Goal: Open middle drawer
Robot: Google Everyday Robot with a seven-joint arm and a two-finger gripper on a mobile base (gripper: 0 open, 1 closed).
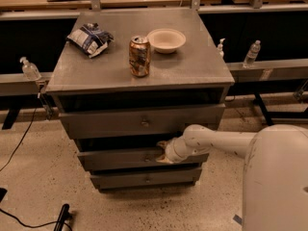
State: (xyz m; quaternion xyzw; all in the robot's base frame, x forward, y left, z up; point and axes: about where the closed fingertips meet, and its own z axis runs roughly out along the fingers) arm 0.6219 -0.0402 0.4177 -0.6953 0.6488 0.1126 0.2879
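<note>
In the camera view, the grey cabinet [211,76] is my landmark. The middle drawer [115,159] is the second of three fronts down its face, below the top drawer [106,123] and above the bottom drawer [125,179]. A dark gap shows above its front.

My gripper [161,152] is at that middle front, just right of its centre, and my white arm [216,141] reaches in from the cabinet's right side. My jaws stand apart. One fingertip is up at the drawer's top edge and the other fingertip [162,160] is lower, against the front. They grasp nothing I can make out, and I can see the knob.

On the cabinet's top stand a can [139,57], a bowl [166,40] behind it, and a crumpled bag [89,38] towards the left rear.
</note>
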